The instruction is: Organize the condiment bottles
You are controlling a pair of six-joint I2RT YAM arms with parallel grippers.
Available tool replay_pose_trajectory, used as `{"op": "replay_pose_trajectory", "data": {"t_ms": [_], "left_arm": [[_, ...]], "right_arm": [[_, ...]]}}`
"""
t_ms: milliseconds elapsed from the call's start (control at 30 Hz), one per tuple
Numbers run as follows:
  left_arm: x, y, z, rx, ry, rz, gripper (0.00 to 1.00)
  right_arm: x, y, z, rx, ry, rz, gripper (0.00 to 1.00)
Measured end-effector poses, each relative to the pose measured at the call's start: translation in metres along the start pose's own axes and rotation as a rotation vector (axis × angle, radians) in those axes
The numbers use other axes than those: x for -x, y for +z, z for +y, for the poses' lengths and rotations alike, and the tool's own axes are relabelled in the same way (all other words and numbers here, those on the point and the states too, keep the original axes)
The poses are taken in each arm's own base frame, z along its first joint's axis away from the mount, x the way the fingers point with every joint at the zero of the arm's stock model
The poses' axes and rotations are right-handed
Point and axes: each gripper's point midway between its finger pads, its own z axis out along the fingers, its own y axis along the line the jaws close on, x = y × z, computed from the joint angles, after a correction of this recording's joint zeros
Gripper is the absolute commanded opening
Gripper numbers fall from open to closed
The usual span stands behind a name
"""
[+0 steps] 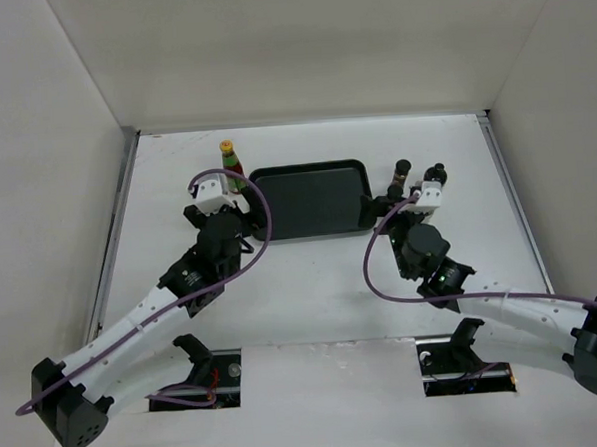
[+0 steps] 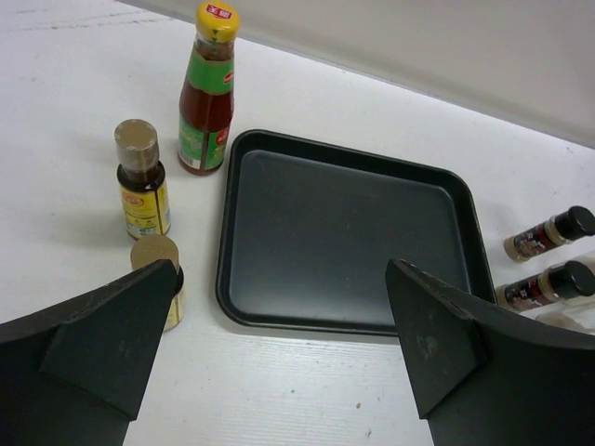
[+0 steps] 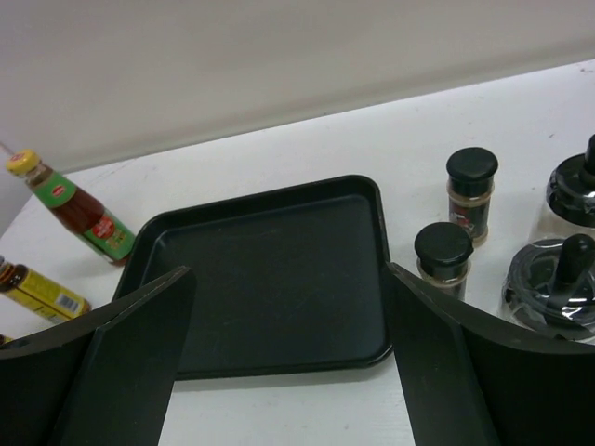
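Observation:
A green-and-red yellow-capped bottle (image 1: pixel 228 155) stands left of the black tray (image 1: pixel 310 198). In the left wrist view it (image 2: pixel 206 93) stands beside two amber yellow-labelled bottles (image 2: pixel 142 181) (image 2: pixel 163 279); the nearer one is partly behind my left finger. Two dark-capped brown bottles (image 3: pixel 469 190) (image 3: pixel 443 258) and two pale bottles with black knobbed lids (image 3: pixel 575 186) (image 3: pixel 558 288) stand right of the tray (image 3: pixel 270 279). My left gripper (image 1: pixel 220 206) (image 2: pixel 279 353) is open and empty at the tray's near left corner. My right gripper (image 1: pixel 408 203) (image 3: pixel 288 344) is open and empty at its near right side.
The tray (image 2: pixel 226 279) holds nothing. White walls close the table at the back and both sides. The dark-capped bottles (image 1: pixel 403 168) (image 1: pixel 437 171) stand just beyond the right wrist.

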Motion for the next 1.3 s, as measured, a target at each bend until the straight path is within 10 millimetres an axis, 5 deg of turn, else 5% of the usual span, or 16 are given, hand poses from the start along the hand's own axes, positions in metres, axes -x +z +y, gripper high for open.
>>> {"op": "replay_pose_trajectory", "data": {"t_ms": [200, 367, 467, 567, 600, 700, 800, 933, 1300], "left_arm": [[0.002, 0.001, 0.006, 0.023, -0.001, -0.009, 1.00], [0.000, 0.006, 0.011, 0.048, 0.015, -0.005, 1.00], [0.004, 0.009, 0.020, 0.076, 0.022, -0.016, 0.98], [0.009, 0.013, 0.029, 0.105, 0.025, -0.030, 0.47], [0.010, 0.015, 0.031, 0.113, 0.030, -0.032, 0.39], [0.005, 0.021, 0.037, 0.141, 0.064, -0.022, 0.50], [-0.008, 0.028, 0.040, 0.167, 0.104, 0.008, 0.61], [-0.017, 0.032, 0.049, 0.214, 0.134, 0.014, 0.67], [-0.043, 0.042, 0.074, 0.307, 0.184, 0.033, 0.52]], "right_arm": [[-0.001, -0.003, 0.002, 0.015, -0.010, 0.011, 0.66], [-0.003, -0.003, 0.004, 0.025, -0.013, 0.020, 0.29], [-0.007, -0.003, 0.006, 0.032, -0.026, 0.041, 0.20], [-0.008, -0.004, 0.009, 0.044, -0.031, 0.055, 0.26], [-0.008, -0.005, 0.012, 0.055, -0.030, 0.059, 0.33], [-0.009, -0.006, 0.020, 0.091, -0.027, 0.075, 0.69], [-0.013, -0.008, 0.026, 0.130, -0.026, 0.094, 0.83], [-0.019, -0.009, 0.033, 0.164, -0.036, 0.124, 0.88], [-0.036, -0.007, 0.040, 0.188, -0.060, 0.172, 0.90]]}}
